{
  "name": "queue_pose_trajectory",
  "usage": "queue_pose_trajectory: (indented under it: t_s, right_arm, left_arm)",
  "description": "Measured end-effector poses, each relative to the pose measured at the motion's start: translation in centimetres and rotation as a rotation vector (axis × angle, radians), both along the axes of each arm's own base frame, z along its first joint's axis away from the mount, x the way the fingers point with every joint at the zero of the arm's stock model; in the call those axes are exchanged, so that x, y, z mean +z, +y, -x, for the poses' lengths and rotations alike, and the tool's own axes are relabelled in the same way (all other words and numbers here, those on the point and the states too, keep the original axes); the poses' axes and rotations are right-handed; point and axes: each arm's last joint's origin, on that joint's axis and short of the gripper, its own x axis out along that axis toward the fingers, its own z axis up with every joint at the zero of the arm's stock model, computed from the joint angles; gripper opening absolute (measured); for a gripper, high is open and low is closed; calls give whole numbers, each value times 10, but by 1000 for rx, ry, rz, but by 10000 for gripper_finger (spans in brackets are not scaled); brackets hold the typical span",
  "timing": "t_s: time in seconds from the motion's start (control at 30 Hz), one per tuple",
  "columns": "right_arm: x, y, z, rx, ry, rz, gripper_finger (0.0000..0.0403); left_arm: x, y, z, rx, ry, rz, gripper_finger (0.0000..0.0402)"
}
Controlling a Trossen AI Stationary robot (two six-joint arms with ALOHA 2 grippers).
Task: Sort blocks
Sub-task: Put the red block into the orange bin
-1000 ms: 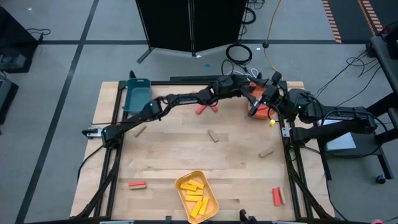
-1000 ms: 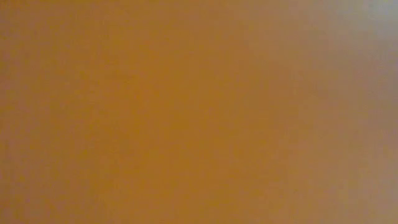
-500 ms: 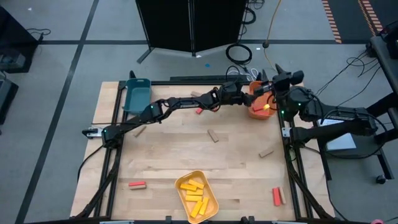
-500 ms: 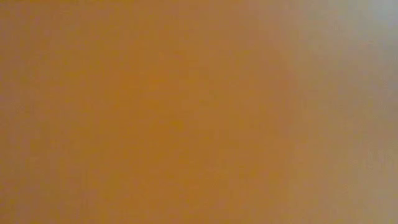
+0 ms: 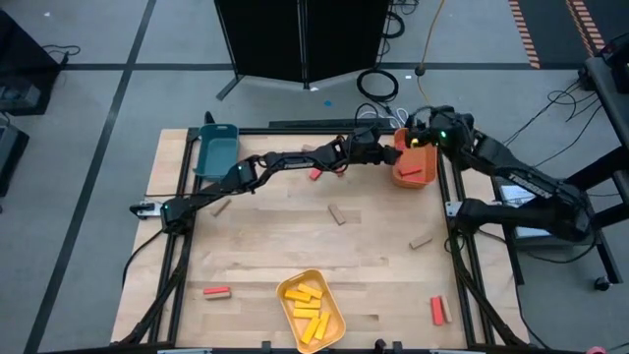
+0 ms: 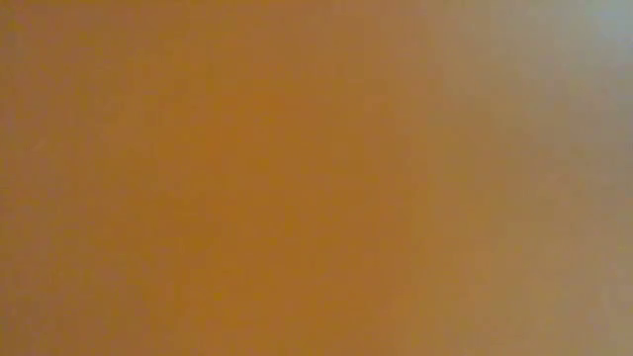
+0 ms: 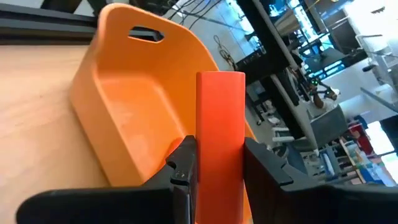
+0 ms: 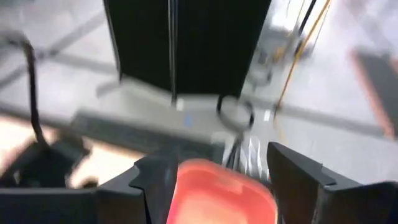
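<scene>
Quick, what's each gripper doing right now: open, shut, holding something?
Left gripper: shut on a red block, beside the orange tray.
Right gripper: open, holding nothing, above the orange tray.

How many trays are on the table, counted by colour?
Teal tray: 1
Orange tray: 1
Yellow tray: 1
Total: 3

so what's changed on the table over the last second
The right pincer came down over the orange tray, which now sits flat with a red block inside, and hangs open above it. The left pincer moved closer to the tray, gripping its red block throughout. The loose blocks, yellow tray and teal tray stayed put.
</scene>
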Motion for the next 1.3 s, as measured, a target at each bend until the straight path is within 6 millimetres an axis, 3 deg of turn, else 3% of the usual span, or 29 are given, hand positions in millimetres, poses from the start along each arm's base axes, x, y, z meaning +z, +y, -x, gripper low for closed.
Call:
queue_pose_trajectory:
  t_s: [0.17,0.47,0.63,0.83,1.1,1.3]
  right_arm:
    - [-3,-23,5,-3,64,-243,208]
    - [10,-53,-8,40,155,-463,208]
    - [7,-62,-16,57,180,-517,208]
    - [5,-63,-18,55,187,-526,208]
    - [6,-62,-16,81,213,-518,208]
    - [27,-45,-1,127,206,-419,206]
  left_arm:
    - [0,7,2,22,-15,49,79]
    - [2,8,2,14,-39,63,81]
    - [7,8,2,-8,-72,15,158]
    - [7,8,2,-31,-68,14,230]
    - [7,13,4,-108,-71,-21,238]
    - [3,16,7,-224,-34,-14,238]
